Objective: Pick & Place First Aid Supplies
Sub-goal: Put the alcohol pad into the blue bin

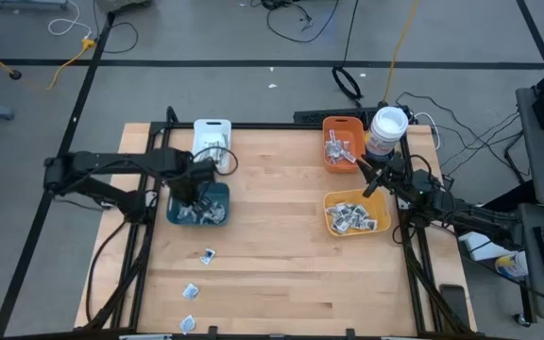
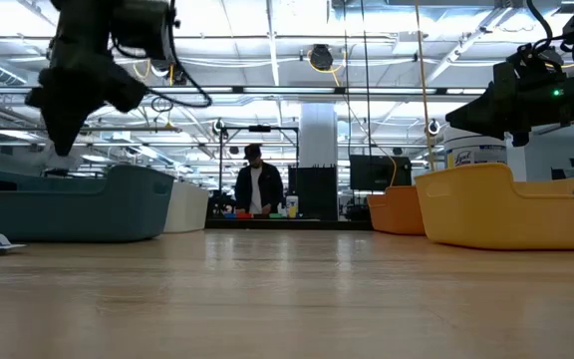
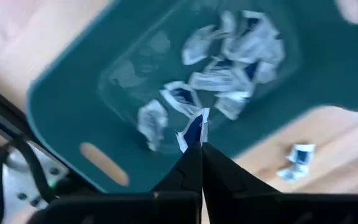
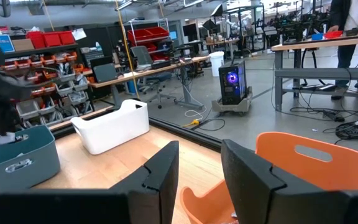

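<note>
Above the teal bin (image 1: 217,215), the left gripper (image 3: 201,148) is hovering with its fingers pinched tight on one small packet (image 3: 194,129), a heap of similar packets (image 3: 229,56) lying in the bin below. More packets (image 1: 205,256) are resting on the wooden table (image 1: 281,274) near the teal bin. Well apart from that bin, the right gripper (image 1: 361,165) is hanging between the orange bin (image 1: 343,124) and the yellow bin (image 1: 331,200), jaws parted and grasping nothing.
</note>
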Controlling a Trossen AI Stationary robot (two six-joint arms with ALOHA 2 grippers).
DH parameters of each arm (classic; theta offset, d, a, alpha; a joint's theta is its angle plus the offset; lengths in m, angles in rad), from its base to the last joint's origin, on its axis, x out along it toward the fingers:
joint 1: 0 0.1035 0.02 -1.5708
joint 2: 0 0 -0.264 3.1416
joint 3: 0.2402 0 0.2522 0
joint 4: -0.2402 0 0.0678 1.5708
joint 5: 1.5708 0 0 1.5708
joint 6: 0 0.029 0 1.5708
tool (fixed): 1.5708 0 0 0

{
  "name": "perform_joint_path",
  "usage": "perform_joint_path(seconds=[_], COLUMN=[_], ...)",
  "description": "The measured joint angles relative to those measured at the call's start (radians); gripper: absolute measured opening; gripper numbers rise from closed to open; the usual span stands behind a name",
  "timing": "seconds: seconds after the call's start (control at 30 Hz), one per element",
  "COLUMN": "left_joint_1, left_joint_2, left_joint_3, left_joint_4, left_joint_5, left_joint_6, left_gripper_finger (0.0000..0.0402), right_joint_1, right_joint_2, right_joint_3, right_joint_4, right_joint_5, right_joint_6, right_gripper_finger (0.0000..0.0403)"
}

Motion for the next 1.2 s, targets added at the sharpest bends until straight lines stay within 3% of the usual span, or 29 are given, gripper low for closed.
perform_joint_path(seconds=[0.37,0.6,0.73,0.93,1.2], left_joint_1=[0.141,0.163,0.165,0.165,0.114], left_joint_2=[-0.006,-0.006,-0.006,-0.006,-0.006], left_joint_3=[-0.234,-0.277,-0.277,-0.266,-0.148], left_joint_4=[0.18,0.222,0.24,0.249,0.168], left_joint_5=[-0.074,-0.078,-0.075,-0.052,-0.042], left_joint_6=[0.099,0.102,0.103,0.105,0.015], left_gripper_finger=[0.0,0.0009,0.0048,0.0153,0.0248], right_joint_1=[0.0,0.0,0.0,0.0,0.0], right_joint_2=[0.0,0.0,0.0,0.0,0.0], right_joint_3=[0.0,0.0,0.0,0.0,0.0], right_joint_4=[0.0,0.0,0.0,0.0,0.0], right_joint_5=[0.0,0.0,0.0,0.0,0.0], right_joint_6=[0.0,0.0,0.0,0.0,0.0], right_gripper_finger=[0.0116,0.0116,0.0116,0.0116,0.0116])
